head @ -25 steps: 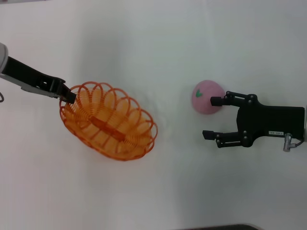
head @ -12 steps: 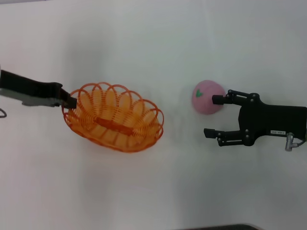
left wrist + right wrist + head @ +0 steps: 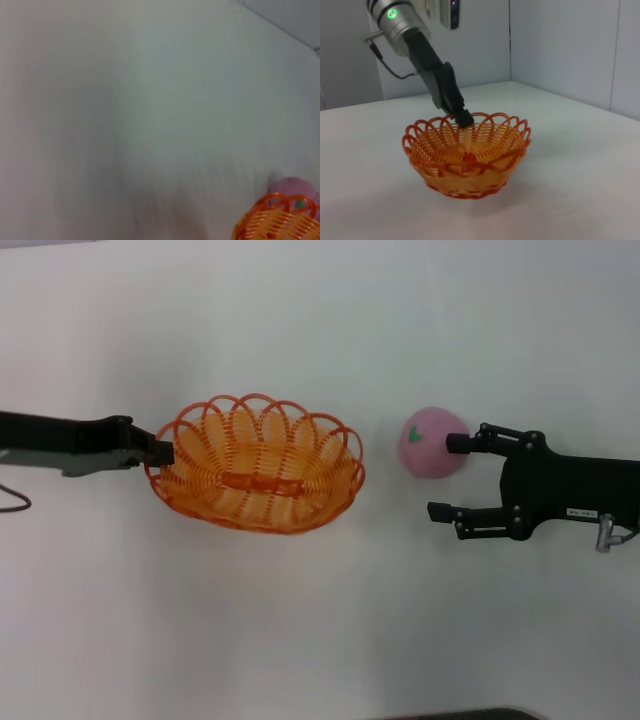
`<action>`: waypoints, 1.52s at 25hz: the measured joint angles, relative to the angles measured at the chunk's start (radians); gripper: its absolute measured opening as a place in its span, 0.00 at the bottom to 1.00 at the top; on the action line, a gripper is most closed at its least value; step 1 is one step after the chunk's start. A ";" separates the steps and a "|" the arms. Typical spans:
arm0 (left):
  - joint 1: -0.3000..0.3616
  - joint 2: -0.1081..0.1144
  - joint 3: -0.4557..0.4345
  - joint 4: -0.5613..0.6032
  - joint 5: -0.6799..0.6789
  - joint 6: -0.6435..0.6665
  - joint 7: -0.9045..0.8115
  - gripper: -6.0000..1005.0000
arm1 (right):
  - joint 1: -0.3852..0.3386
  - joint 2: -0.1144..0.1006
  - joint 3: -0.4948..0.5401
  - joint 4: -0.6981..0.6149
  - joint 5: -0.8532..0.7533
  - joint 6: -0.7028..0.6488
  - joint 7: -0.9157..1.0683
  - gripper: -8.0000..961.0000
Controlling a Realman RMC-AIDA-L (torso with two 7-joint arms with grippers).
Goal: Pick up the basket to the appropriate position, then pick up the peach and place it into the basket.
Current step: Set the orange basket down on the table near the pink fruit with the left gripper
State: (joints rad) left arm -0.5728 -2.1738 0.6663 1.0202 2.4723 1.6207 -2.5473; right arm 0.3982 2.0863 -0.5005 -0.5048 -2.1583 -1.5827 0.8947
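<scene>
With the left gripper (image 3: 160,452) clamped on the basket (image 3: 258,476) rim mid-desk, the open right gripper (image 3: 448,477) beside the peach (image 3: 432,442) risks nudging it rolling away.

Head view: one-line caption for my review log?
Left end effector grips the orange basket's rim; open right end effector waits beside the pink peach.

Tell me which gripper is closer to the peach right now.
Right. The right gripper is open beside the peach, one of its jaws touching the fruit. The left gripper is far off, clamped on the rim of the basket.
</scene>
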 joint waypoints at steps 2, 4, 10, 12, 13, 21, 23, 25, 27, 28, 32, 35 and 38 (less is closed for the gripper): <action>0.022 0.000 0.016 0.000 -0.019 -0.014 -0.005 0.05 | 0.001 0.000 0.006 0.000 0.000 0.000 -0.001 0.97; 0.045 0.000 0.032 0.003 -0.039 -0.027 -0.008 0.05 | 0.002 0.000 0.010 0.000 0.000 0.000 -0.001 0.97; 0.090 -0.001 0.059 0.021 -0.070 -0.038 -0.008 0.05 | 0.004 0.000 0.017 0.000 0.000 0.001 -0.001 0.97; 0.115 -0.001 0.077 0.031 -0.090 -0.042 -0.003 0.05 | 0.003 0.000 0.023 0.000 0.000 0.002 -0.003 0.97; 0.127 -0.001 0.089 0.037 -0.104 -0.044 0.000 0.05 | 0.002 0.000 0.028 0.000 0.000 0.002 -0.005 0.97; 0.246 -0.001 0.220 0.100 -0.209 -0.080 0.017 0.05 | 0.002 0.000 0.042 0.000 0.000 0.004 -0.008 0.96; 0.270 -0.001 0.240 0.101 -0.242 -0.087 0.025 0.05 | 0.003 0.000 0.042 0.000 0.000 0.005 -0.008 0.97; 0.290 -0.001 0.265 0.101 -0.276 -0.095 0.034 0.05 | 0.004 0.000 0.042 0.000 0.000 0.007 -0.008 0.97; 0.306 -0.001 0.288 0.103 -0.300 -0.106 0.041 0.05 | 0.004 0.000 0.042 0.000 0.000 0.009 -0.008 0.97; 0.311 -0.001 0.294 0.103 -0.310 -0.107 0.044 0.05 | 0.003 0.000 0.042 0.000 0.000 0.010 -0.008 0.97; 0.330 -0.001 0.300 0.102 -0.347 -0.112 0.050 0.05 | 0.001 0.000 0.043 0.000 0.000 0.012 -0.008 0.97; 0.336 -0.001 0.302 0.100 -0.357 -0.121 0.050 0.05 | -0.001 0.000 0.046 0.000 0.000 0.013 -0.008 0.97; 0.346 -0.001 0.319 0.092 -0.363 -0.146 0.044 0.05 | -0.001 0.000 0.046 0.000 0.000 0.014 -0.008 0.97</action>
State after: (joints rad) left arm -0.2269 -2.1752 0.9851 1.1125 2.1090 1.4743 -2.5029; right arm 0.3972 2.0862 -0.4540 -0.5046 -2.1583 -1.5688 0.8869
